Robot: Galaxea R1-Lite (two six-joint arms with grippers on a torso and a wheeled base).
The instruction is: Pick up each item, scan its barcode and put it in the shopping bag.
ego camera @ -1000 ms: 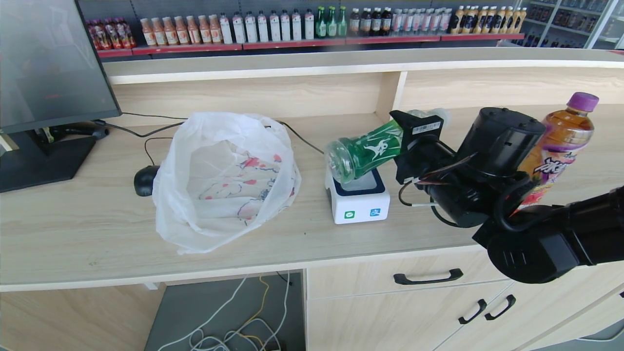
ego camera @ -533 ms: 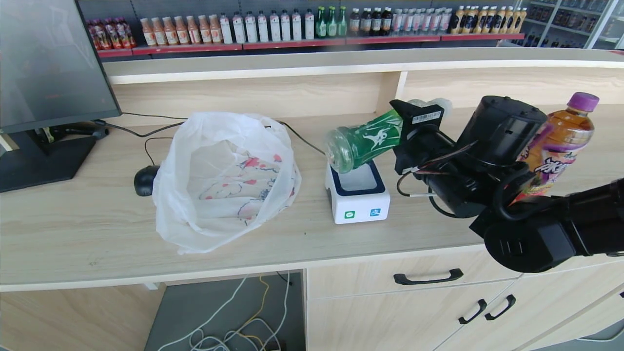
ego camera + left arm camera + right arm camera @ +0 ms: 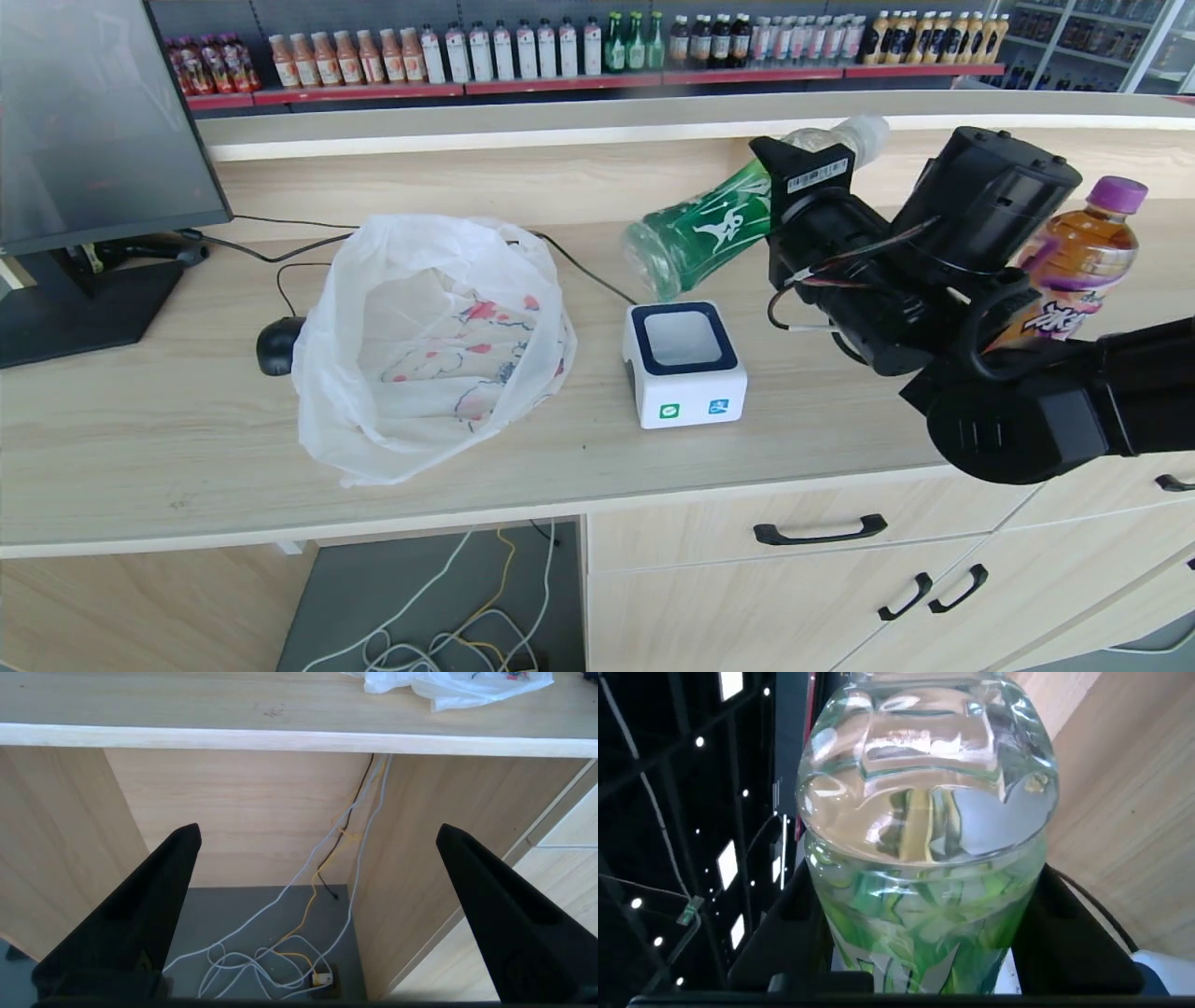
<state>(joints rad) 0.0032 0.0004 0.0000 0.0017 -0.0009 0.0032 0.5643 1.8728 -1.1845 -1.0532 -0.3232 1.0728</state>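
Right pincer (image 3: 794, 191): clenched around the upper part of the green bottle (image 3: 705, 229), one finger on each side of it.
Green bottle: one, lifted off the counter (image 3: 187, 420), tilted with its base down to the left and its clear cap end up to the right; it hangs just above the far side of the scanner (image 3: 684, 364), not touching it.
Left pincer (image 3: 313, 915): released, fingers spread wide with nothing between them, low in front of the counter.
Scanner: one white box, window facing up.
Bag (image 3: 429, 345): one white plastic bag left of the scanner, mouth open; red and dark markings show through it, contents unclear.
Orange bottle (image 3: 1074, 271): one, purple cap, upright at far right.
Mouse (image 3: 277, 345): one, just left of the bag.
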